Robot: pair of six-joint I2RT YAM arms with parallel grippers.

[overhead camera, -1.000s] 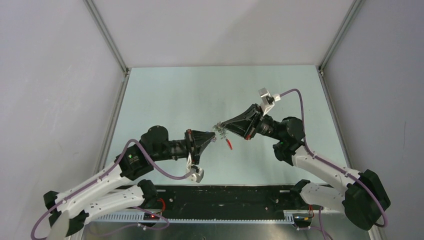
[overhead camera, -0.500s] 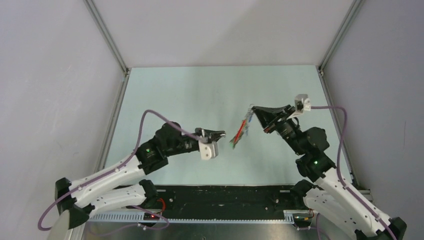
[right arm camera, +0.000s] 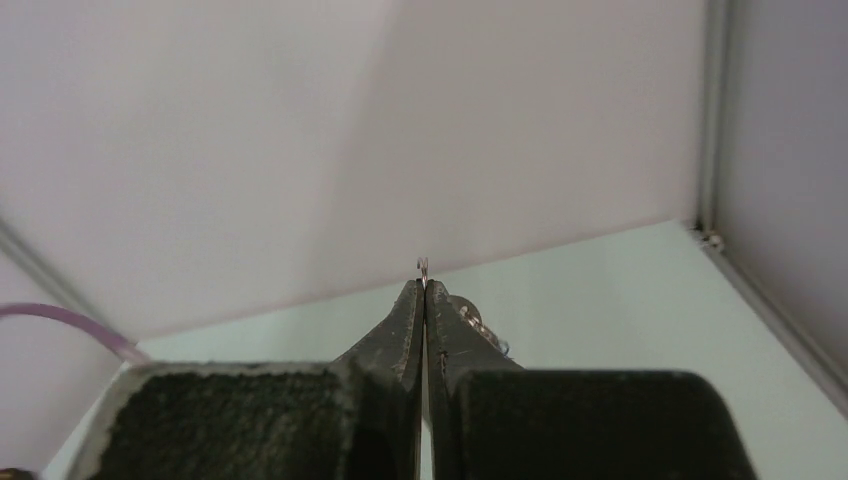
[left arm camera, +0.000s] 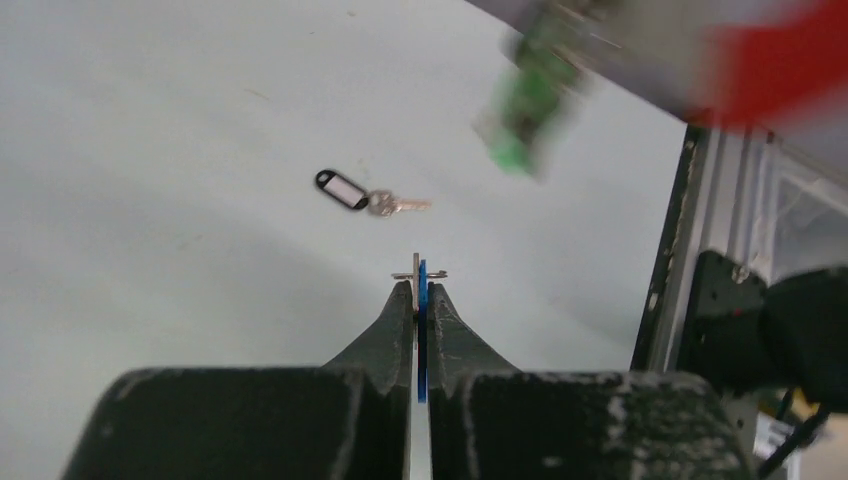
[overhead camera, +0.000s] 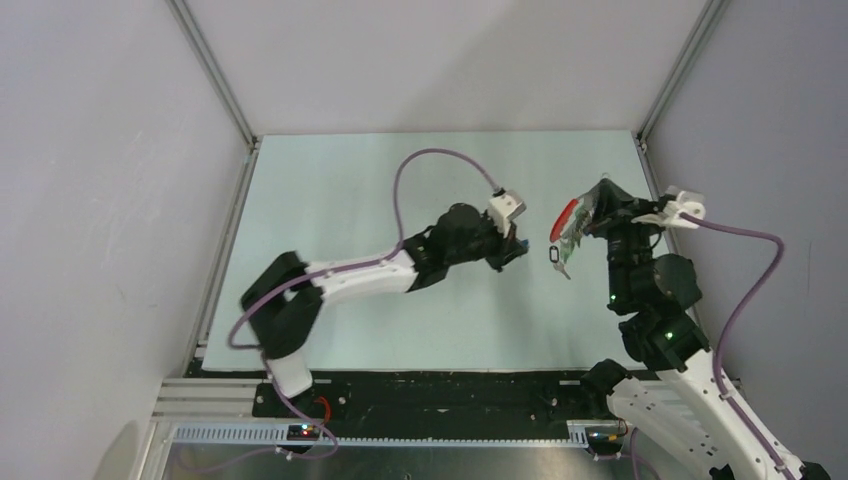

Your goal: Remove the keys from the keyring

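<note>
My left gripper (left arm camera: 420, 283) is shut on a key with a blue tag (left arm camera: 421, 330), held edge-on between the jaws with a small silver ring end sticking out; in the top view this gripper (overhead camera: 512, 250) is right of the table's middle. My right gripper (right arm camera: 424, 283) is shut on the thin metal ring of the keyring (right arm camera: 423, 265). In the top view it (overhead camera: 592, 212) holds the bunch in the air, with the red loop (overhead camera: 567, 215) and green-tagged keys (overhead camera: 572, 238) hanging. The bunch is blurred in the left wrist view (left arm camera: 525, 120).
A lone silver key with a black tag (left arm camera: 345, 190) lies on the pale green table (overhead camera: 330, 220), between the two grippers in the top view (overhead camera: 556, 258). Grey walls and metal frame rails (overhead camera: 660, 100) stand close on the right.
The grippers have pulled apart. My left arm has stretched forward and right with the blue-tagged key. My right arm has swung the keyring bunch right and toward the back.
</note>
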